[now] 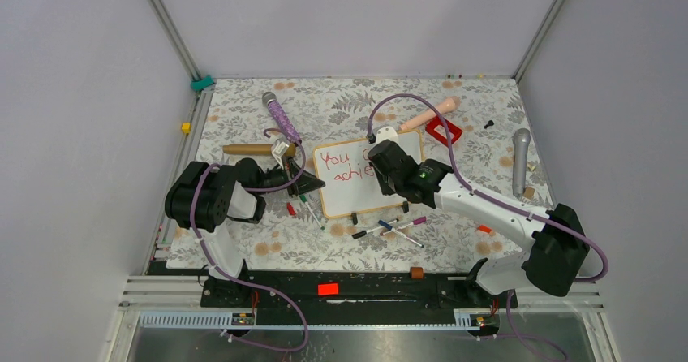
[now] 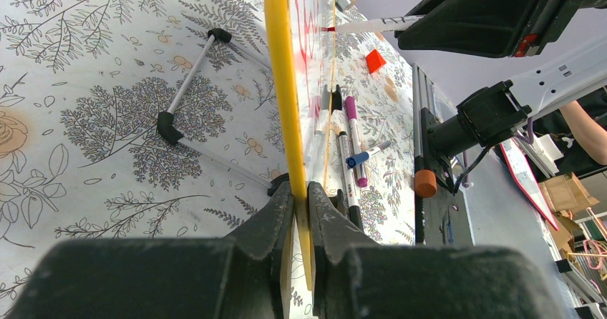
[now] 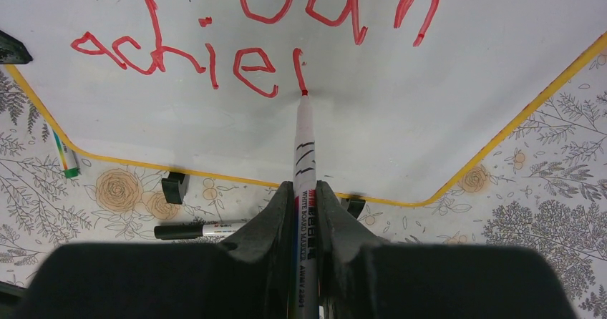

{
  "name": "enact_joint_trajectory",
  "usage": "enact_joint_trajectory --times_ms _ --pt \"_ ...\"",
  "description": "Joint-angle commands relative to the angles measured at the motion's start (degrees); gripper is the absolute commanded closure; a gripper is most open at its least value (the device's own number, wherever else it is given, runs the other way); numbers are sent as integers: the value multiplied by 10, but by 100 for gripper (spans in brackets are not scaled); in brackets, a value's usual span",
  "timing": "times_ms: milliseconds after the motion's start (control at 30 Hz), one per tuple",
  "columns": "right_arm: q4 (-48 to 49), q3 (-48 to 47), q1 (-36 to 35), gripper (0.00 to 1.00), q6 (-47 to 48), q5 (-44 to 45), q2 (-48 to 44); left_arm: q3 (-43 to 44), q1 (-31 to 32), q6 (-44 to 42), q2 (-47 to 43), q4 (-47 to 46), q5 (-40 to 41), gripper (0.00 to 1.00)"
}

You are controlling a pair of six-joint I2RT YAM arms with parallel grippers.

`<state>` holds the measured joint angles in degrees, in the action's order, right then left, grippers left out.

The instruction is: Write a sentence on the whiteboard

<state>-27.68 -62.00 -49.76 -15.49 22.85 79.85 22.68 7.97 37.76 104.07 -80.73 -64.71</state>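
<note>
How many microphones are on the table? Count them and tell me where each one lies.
2. A purple microphone lies beyond the far left corner of the whiteboard. A grey microphone lies well off to the board's right. Others may be hidden.

Place: robotics lab test cell.
Enclosure: plain grey walls [image 1: 349, 21], aluminium corner posts [image 1: 169, 28] at 11 and 1 o'clock.
Bench: floral-covered table [image 1: 324, 98]; black mounting rail [image 1: 381, 293] at 6 o'clock carrying two robot arms [image 1: 487, 208].

left tool [image 2: 301, 192] clamped, right tool [image 3: 306, 192] clamped, arm outstretched
</note>
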Motion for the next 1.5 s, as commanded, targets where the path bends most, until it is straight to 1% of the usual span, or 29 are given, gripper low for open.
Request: enact_joint_trajectory --times_ms 0,633,867,1067,1233,1467 --pt "-3 -12 12 100 -1 15 11 4 -3 -43 -12 -41 2 100" --pt "-3 -64 40 100 32 16 29 5 -4 -43 -12 -41 2 100" --pt "-3 -60 45 100 29 8 26 4 -5 -43 -12 -41 2 100" --pt "7 -44 45 100 33 -1 -12 4 -5 -43 -12 -41 3 100" --pt "43 2 45 100 44 -39 -69 5 -4 -43 -11 -41 3 100" --pt "29 25 45 100 34 -31 -86 4 -5 -42 -11 -41 3 100"
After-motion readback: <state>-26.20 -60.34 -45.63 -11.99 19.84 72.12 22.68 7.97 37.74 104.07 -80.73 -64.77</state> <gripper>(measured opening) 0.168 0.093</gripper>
